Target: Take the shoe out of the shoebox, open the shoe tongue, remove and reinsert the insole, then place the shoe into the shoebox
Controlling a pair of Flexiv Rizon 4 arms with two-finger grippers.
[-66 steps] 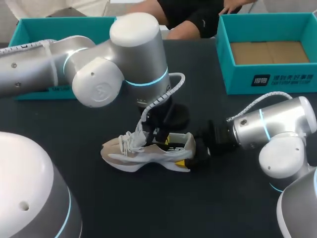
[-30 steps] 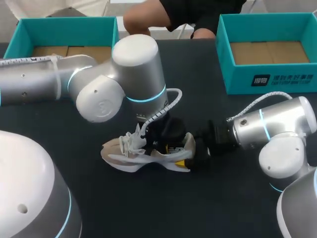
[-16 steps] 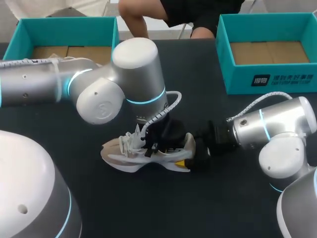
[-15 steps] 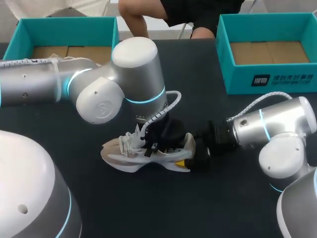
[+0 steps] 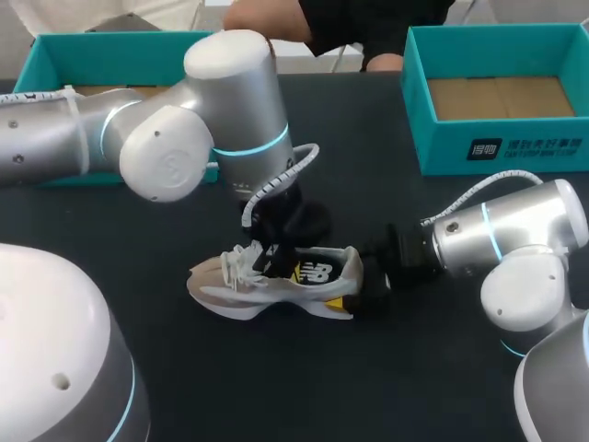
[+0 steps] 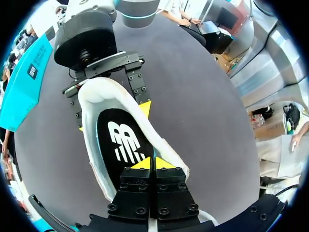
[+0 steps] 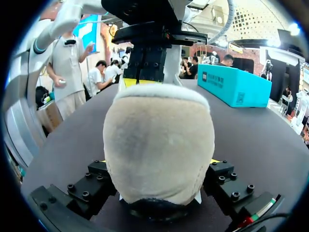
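**Operator:** Where is the shoe?

**Support:** You will find the shoe [image 5: 230, 293] standing on its sole near the middle of the dark table [image 5: 276, 387]. Its toe points toward your left arm's side and its heel toward your right arm. It is outside both boxes. The left teal box [image 5: 120, 41] and the right teal box [image 5: 515, 152] sit at the far edge, well apart from the shoe, and each shows a brown cardboard floor.

**Operator:** What is the state of the right gripper?

**Support:** The right gripper [image 5: 366, 278] lies low and level at the back of the shoe. In its wrist view the heel [image 7: 159, 145] fills the space between the fingers [image 7: 94, 178]. One finger touches each side, so treat it as clamped on the shoe. The left wrist view agrees, with a yellow tip on either side of the heel collar.

**Operator:** And the left gripper?

**Support:** The left gripper [image 6: 154, 163] hangs over the shoe's opening at the lace end, pointing down. Its yellow tips are pressed together at the insole [image 6: 120, 140]. The insole lies flat inside the shoe and is black with a white logo. The laces [image 5: 241, 262] are bunched loosely on top, toward the toe. The tongue is hidden under the gripper body. The tips appear to hold the insole, but you cannot confirm that from these views.
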